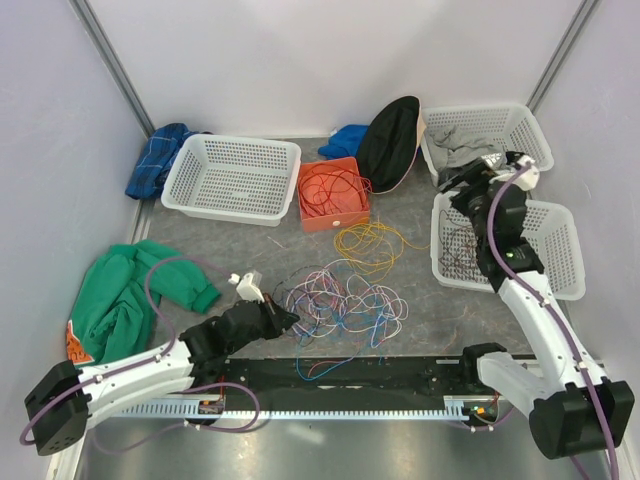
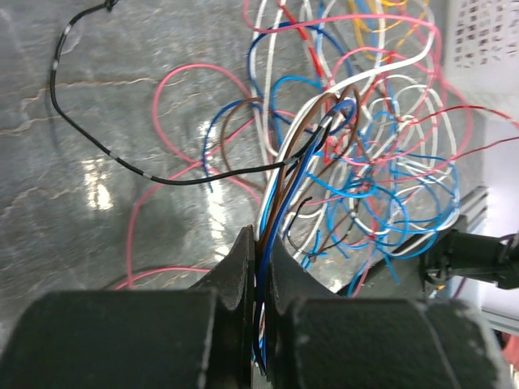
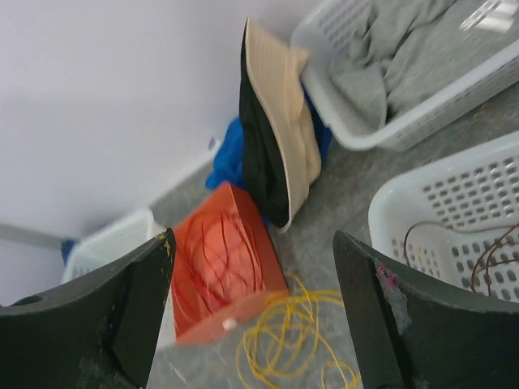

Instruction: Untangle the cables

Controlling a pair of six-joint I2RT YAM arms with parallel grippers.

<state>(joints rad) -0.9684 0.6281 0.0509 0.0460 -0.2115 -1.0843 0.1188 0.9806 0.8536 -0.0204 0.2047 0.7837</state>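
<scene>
A tangle of thin cables [image 1: 345, 300], blue, pink, white, purple, brown and black, lies on the table's near middle. My left gripper [image 1: 285, 318] is low at its left edge. In the left wrist view it [image 2: 259, 239] is shut on a small bundle of blue, brown and white cables [image 2: 280, 190] that runs up into the tangle. A black cable [image 2: 89, 138] loops away to the left. Loose yellow cables [image 1: 370, 240] lie beyond the tangle, and they also show in the right wrist view [image 3: 296, 336]. My right gripper [image 1: 462, 180] is raised at the right, open and empty [image 3: 253, 235].
An orange box [image 1: 333, 192] holds red cables. A white basket [image 1: 232, 178] stands back left. Two white baskets stand at the right: one [image 1: 480, 135] holds grey cloth, the nearer one [image 1: 560, 250] holds brown cables. A black-and-tan hat [image 1: 390, 140], blue cloths and a green cloth [image 1: 125, 290] lie around.
</scene>
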